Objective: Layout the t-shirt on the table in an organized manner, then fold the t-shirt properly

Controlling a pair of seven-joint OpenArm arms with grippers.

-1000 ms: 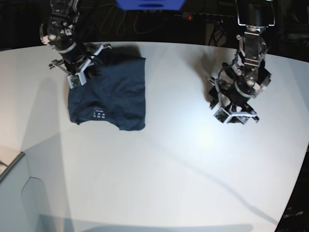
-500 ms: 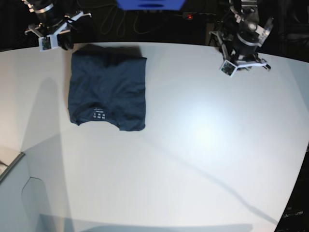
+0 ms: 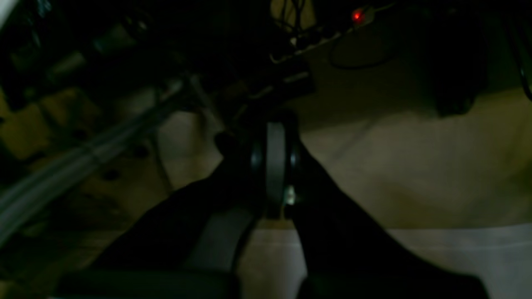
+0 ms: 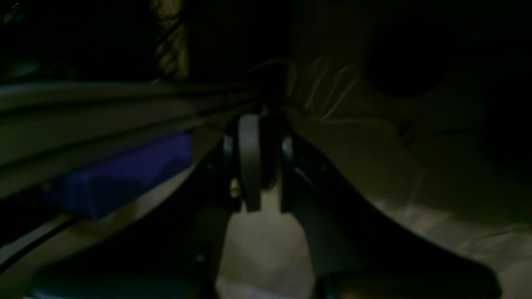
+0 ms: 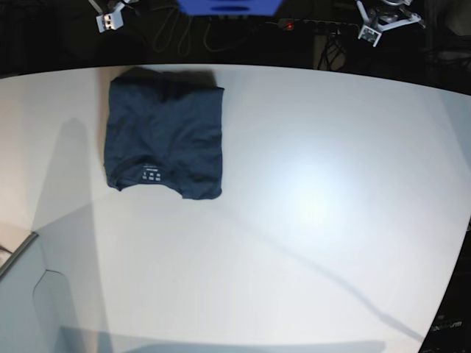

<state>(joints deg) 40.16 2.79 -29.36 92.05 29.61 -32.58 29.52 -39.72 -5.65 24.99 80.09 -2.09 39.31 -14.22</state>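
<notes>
Base view, starting at the near rim at 6 o'clock: the table [image 5: 309, 243] runs bare and white up to its curved far edge, with a pale grey box corner [image 5: 22, 294] cutting in at 8 o'clock. Further up, toward 10 o'clock, the t-shirt [image 5: 164, 132] lies flat as a compact dark navy rectangle, its small white label [image 5: 151, 176] showing near the lower edge. It looks folded already (the outline is tidy, the lower right corner a little rounded).

Beyond the far edge, at the very top, both arms are raised clear of the cloth. The right gripper [image 5: 109, 16] sits at 11 o'clock and the left gripper [image 5: 377, 26] at 1 o'clock; neither touches anything. In the left wrist view the left gripper's jaws are pressed together on nothing. In the right wrist view the right gripper [image 4: 259, 166] looks nearly pressed together, holding nothing, though the picture is dark.

I judge the task essentially finished; the sound choice is to keep both arms high and away so the fold is not dragged. Open room is generous from 3 to 6 o'clock, while the shirt's top edge lies near the far rim.
</notes>
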